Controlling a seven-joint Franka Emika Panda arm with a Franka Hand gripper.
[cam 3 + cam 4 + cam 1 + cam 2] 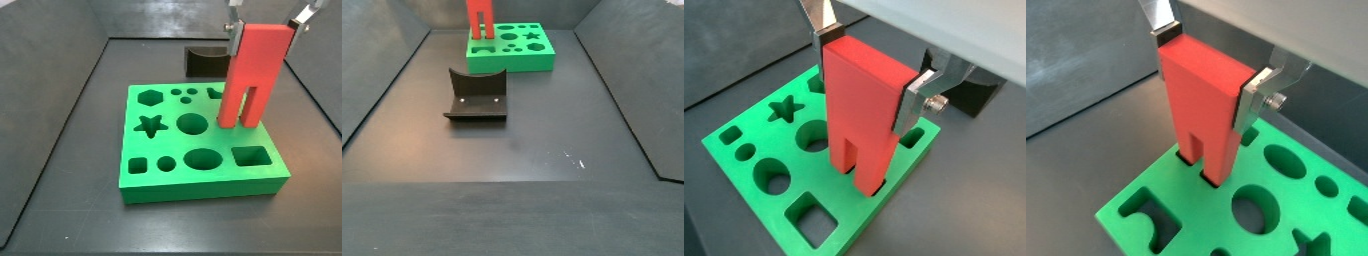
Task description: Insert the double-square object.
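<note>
My gripper [869,62] is shut on the solid end of the double-square object [861,110], a tall red block held upright with its two prongs pointing down. It also shows in a wrist view [1203,105] and in both side views [254,75] [477,16]. The prong tips hang at the surface of the green board [738,155], over its edge area; I cannot tell whether they are in a hole. The board [201,180] has several shaped cut-outs: star, hexagon, circles, squares. The fingers [922,93] press on the block's two narrow sides.
The fixture [476,97], a dark L-shaped bracket, stands on the dark floor in front of the board [513,55]; it also shows behind the board in a side view [207,60]. Dark walls enclose the floor.
</note>
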